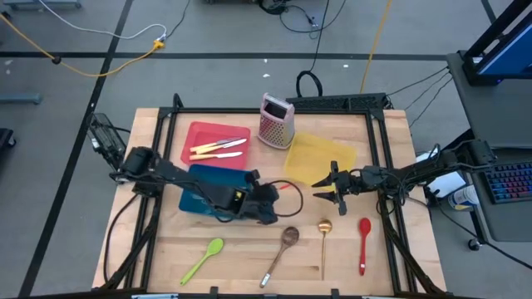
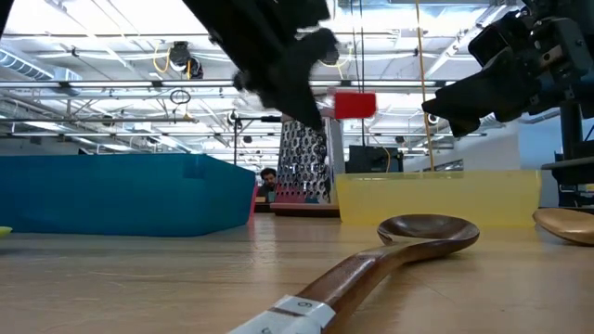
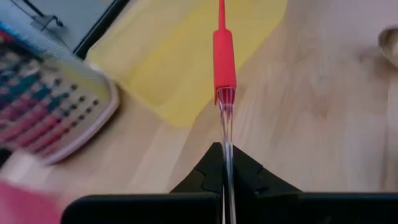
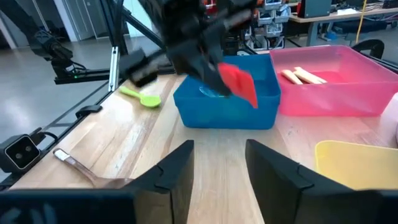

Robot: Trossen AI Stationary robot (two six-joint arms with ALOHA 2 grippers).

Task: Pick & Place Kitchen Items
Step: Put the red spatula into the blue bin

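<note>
Left gripper (image 1: 278,193), jaws closed on the clear handle of a red spatula (image 3: 224,53), held above the table (image 1: 249,257) just beside the blue bin (image 1: 218,176), on the side facing the yellow tray (image 1: 320,155). Right gripper (image 1: 326,189), jaws apart and empty, beyond the spatula from the blue bin. Cream-handled knives (image 1: 218,148) lie in the red tray (image 1: 204,133) behind the blue bin. In front of the blue bin: green spoon (image 1: 204,258), wooden spoon (image 1: 280,249), gold spoon (image 1: 324,241), red spoon (image 1: 364,241).

A robotics lab: a wooden table (image 1: 349,249) framed by rig bars, floor cables (image 1: 100,50), industrial ceiling trusses (image 2: 111,88).
</note>
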